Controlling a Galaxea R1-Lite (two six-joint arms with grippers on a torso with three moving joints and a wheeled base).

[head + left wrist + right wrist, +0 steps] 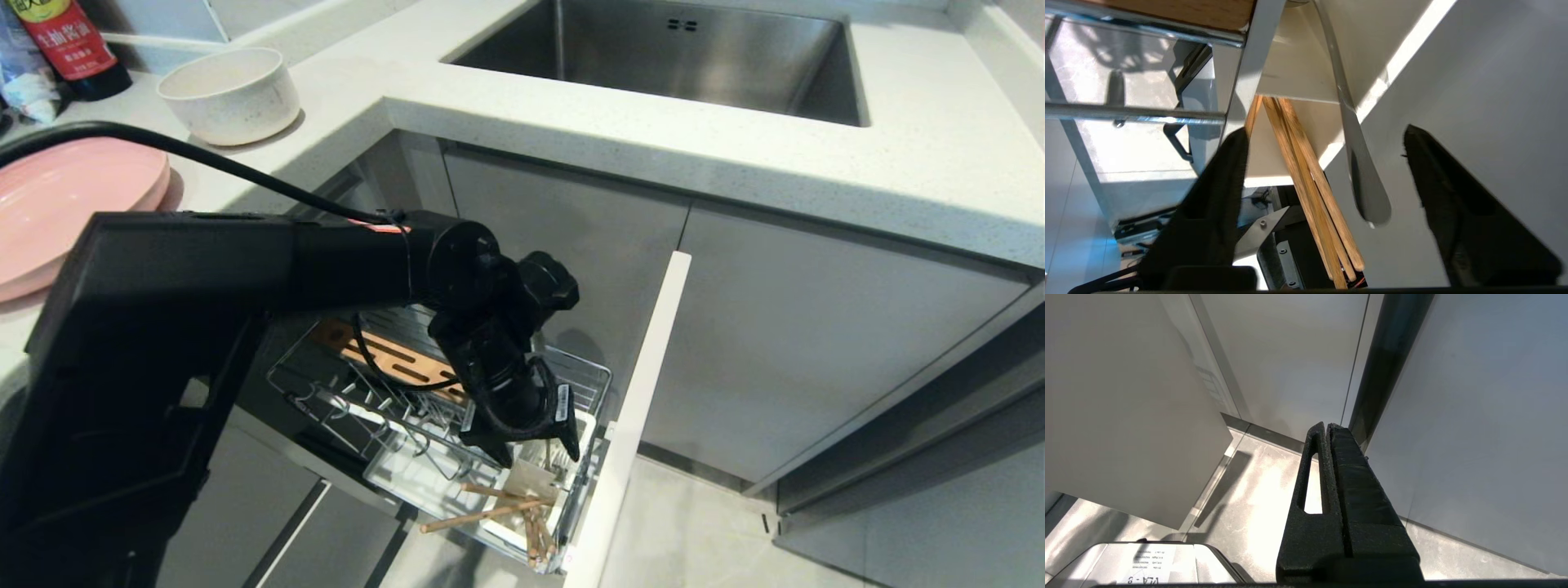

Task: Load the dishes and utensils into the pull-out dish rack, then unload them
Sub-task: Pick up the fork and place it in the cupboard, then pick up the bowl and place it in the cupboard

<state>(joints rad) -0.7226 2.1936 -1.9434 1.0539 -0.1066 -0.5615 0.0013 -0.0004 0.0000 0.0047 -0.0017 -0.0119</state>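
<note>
My left gripper [540,457] hangs open, pointing down over the white utensil caddy [531,483] at the front of the pull-out dish rack [326,384]. In the left wrist view the gripper [1325,130] has its fingers wide apart. The silver fork's handle [1367,192] and the wooden chopsticks [1306,175] stand in the caddy between them, gripped by neither. The chopsticks [490,513] lean out over the caddy's rim. The pink plate [65,204] and the speckled bowl [230,94] sit on the counter at the left. My right gripper [1327,426] is shut and empty, parked low beside grey cabinet doors.
The rack's front panel [645,392] juts out to the right of the caddy. A slotted wooden strip [384,355] lies at the back of the rack. The steel sink [678,57] is set in the counter behind. A dark sauce bottle [69,45] stands at the far left.
</note>
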